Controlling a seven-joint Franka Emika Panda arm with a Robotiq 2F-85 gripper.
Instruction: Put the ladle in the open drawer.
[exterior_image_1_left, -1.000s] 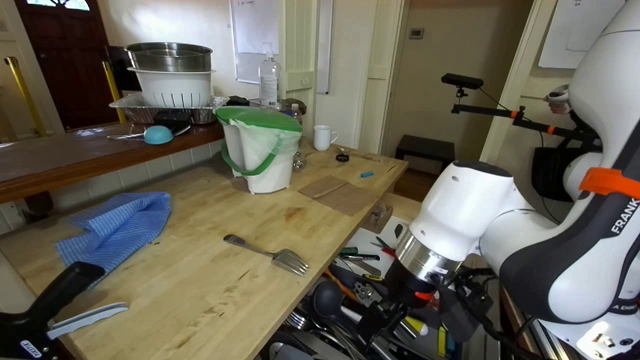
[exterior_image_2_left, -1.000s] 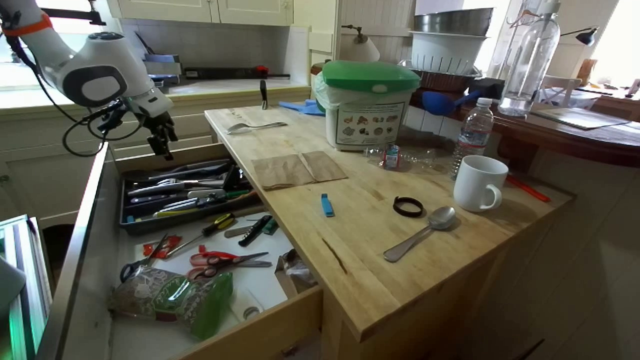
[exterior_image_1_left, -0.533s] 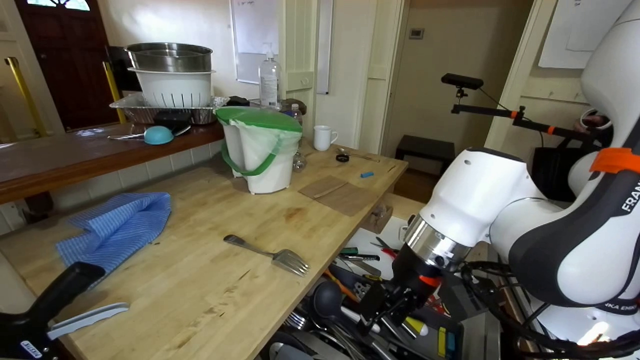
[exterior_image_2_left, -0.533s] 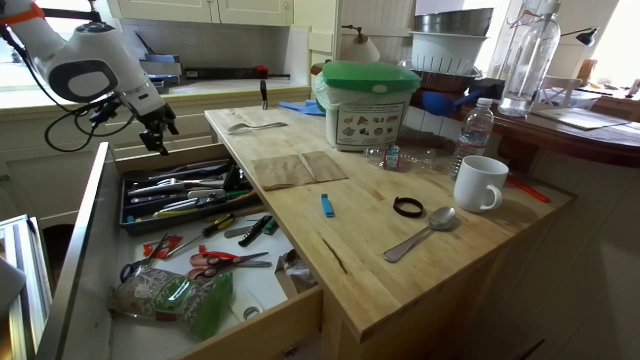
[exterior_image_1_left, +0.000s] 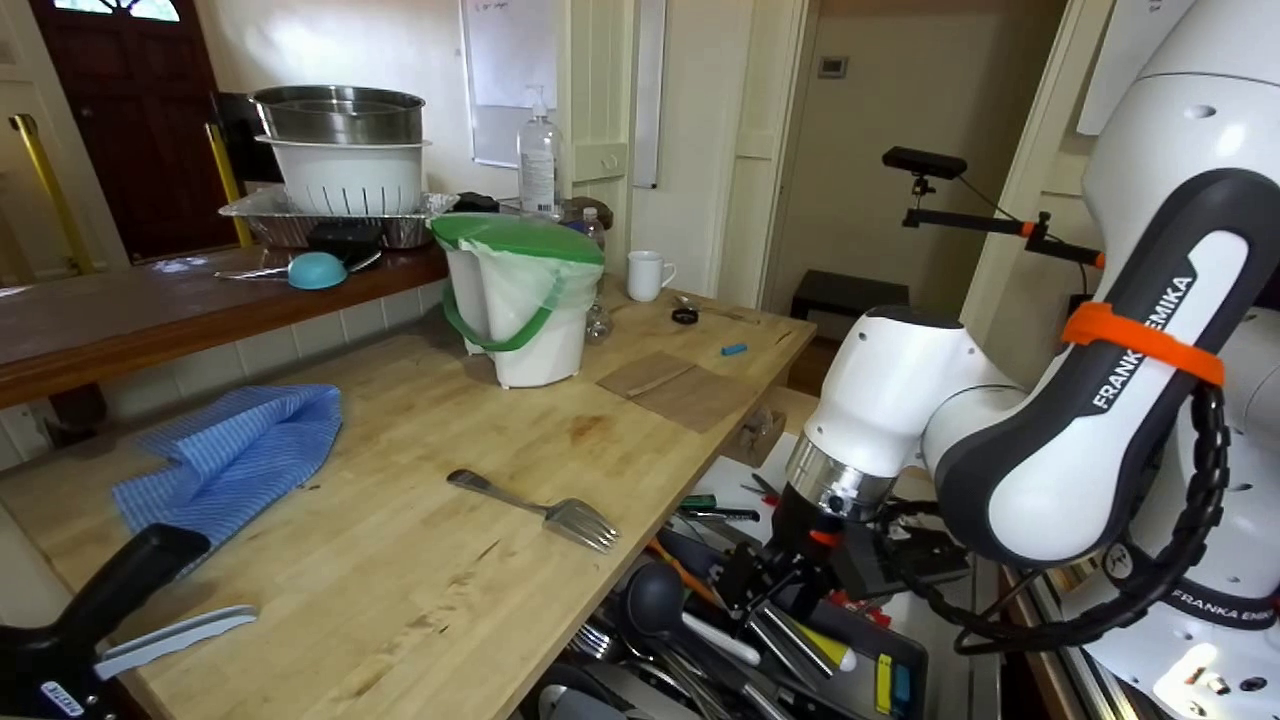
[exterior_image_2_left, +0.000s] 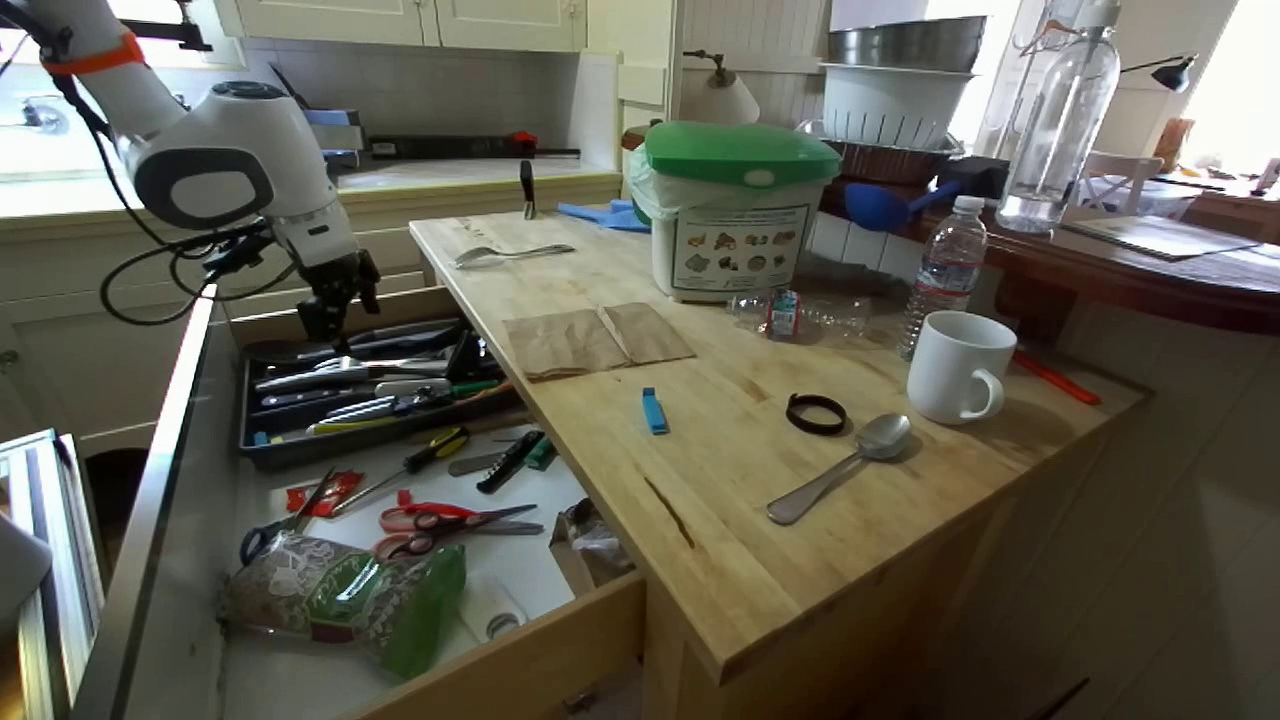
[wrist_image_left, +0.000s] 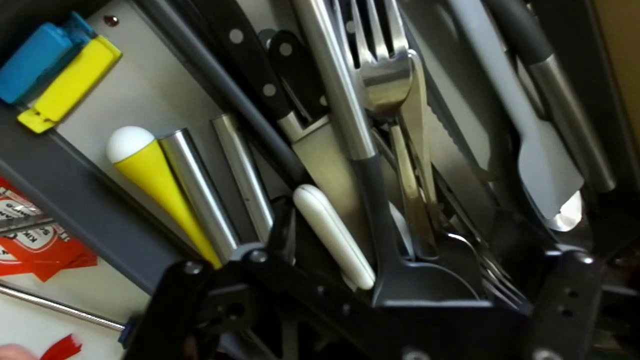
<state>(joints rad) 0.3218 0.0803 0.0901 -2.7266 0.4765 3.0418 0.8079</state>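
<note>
The open drawer (exterior_image_2_left: 530, 655) is pulled out beside the wooden counter and is crammed with utensils and tools. A dark grey-black ladle (exterior_image_1_left: 655, 597) lies in the drawer's utensil tray, close to the counter edge. In the wrist view the ladle (wrist_image_left: 425, 282) shows its bowl, partly hidden by the gripper, and a dark neck running into a silver handle. My gripper (wrist_image_left: 420, 245) is open, with the ladle's bowl and other cutlery below, between its fingers. In both exterior views the gripper (exterior_image_1_left: 750, 590) (exterior_image_2_left: 345, 305) hangs above the tray; I see nothing held in it.
A silver fork (exterior_image_1_left: 580, 522) lies on the counter near the drawer. A black-handled tool (exterior_image_1_left: 120, 590) and a blue cloth (exterior_image_1_left: 245, 445) are at the counter's end. A green-lidded bin (exterior_image_2_left: 740, 210), a white mug (exterior_image_2_left: 960, 365) and a spoon (exterior_image_2_left: 840, 465) stand or lie farther along.
The arm first drew back slightly, then swung over the tray. The gripper is now lower and closer to the utensils in the drawer. The objects have not moved.
</note>
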